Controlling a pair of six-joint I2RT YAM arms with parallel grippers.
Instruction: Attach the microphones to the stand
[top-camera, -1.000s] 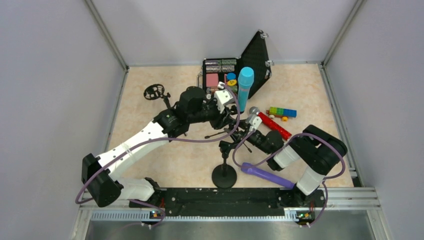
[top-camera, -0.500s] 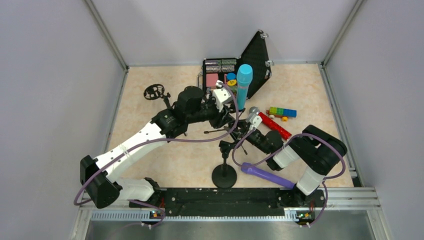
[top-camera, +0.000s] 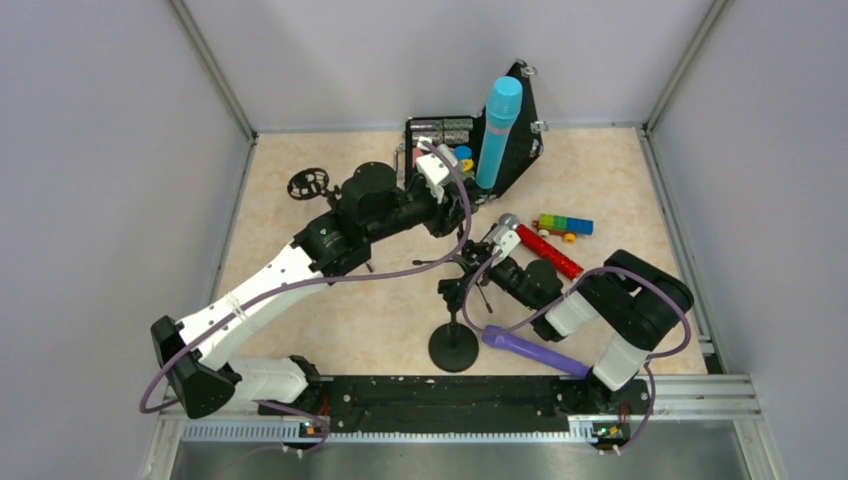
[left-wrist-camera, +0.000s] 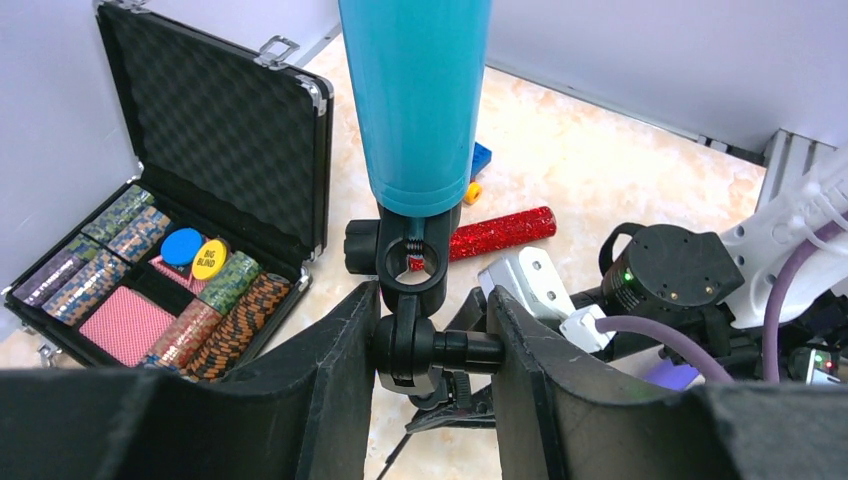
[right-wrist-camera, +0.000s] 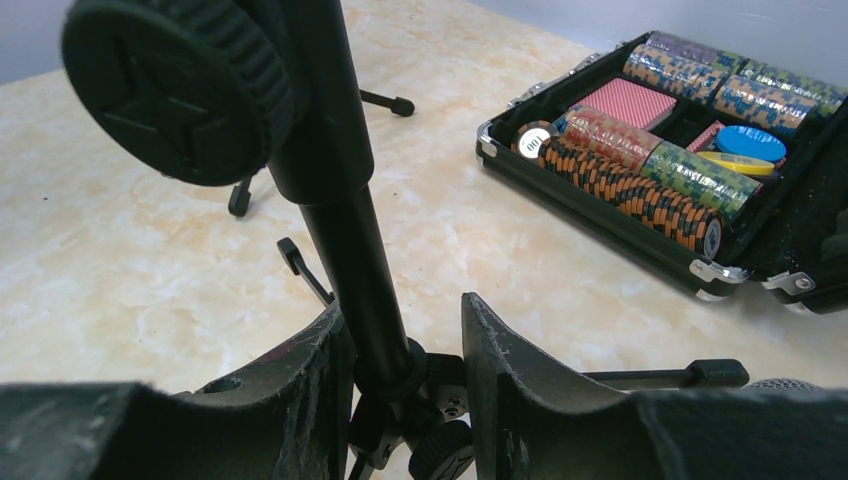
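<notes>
The left claw (left-wrist-camera: 432, 322) is clamping its 2 fingers, part-way closed, onto the black swivel joint at the top of the stand (top-camera: 453, 345). Its own wrist camera is showing that grip plainly, while the overhead view is hiding it under the wrist. Directly above this claw the blue microphone (left-wrist-camera: 415, 90) is sitting upright in the stand's clip, its base just over the fingers. Beyond the claw and to its right, the red microphone (left-wrist-camera: 500, 232) is lying on the bench (left-wrist-camera: 600, 160). To its left an open case (left-wrist-camera: 220, 120) of poker chips is resting.

The right claw (right-wrist-camera: 405, 335) is gripping the stand's pole between its 2 fingers, shut tight on it, below a round knob (right-wrist-camera: 175, 85). Only its own camera is showing this contact.

The overhead view is taking in the purple microphone (top-camera: 530, 352), which is lying on the bench back from the right claw, alongside that arm and near the stand's round base. It alone is showing the toy brick car (top-camera: 565, 224) whole, past the red microphone.
</notes>
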